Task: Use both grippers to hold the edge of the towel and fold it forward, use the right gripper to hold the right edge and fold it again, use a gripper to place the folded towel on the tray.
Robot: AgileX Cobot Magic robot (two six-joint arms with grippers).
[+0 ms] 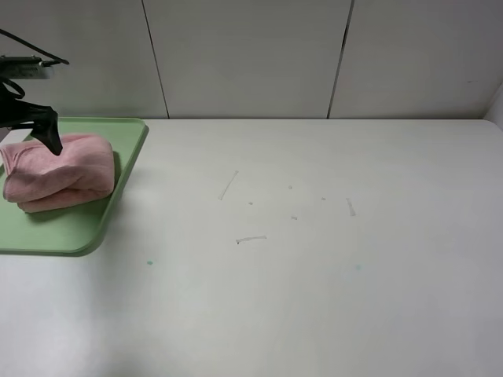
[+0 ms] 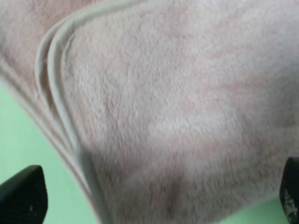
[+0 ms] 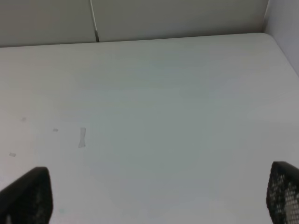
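The pink towel (image 1: 59, 173) lies folded into a thick bundle on the pale green tray (image 1: 78, 232) at the table's far left. My left gripper (image 1: 45, 129) hovers just over the bundle's back left part, one black finger pointing down at it. In the left wrist view the towel (image 2: 177, 107) fills the picture, with its stitched edge (image 2: 53, 93) curving along one side over the tray (image 2: 18, 140). The left gripper (image 2: 156, 198) is open, its fingertips (image 2: 23, 196) far apart and gripping nothing. My right gripper (image 3: 154, 198) is open over bare table, away from the towel.
The white table (image 1: 314, 259) stretches to the right of the tray, with a few faint scuff marks (image 1: 250, 239) near its middle. A pale panelled wall (image 1: 251, 55) runs along the back edge. The right arm is outside the exterior view.
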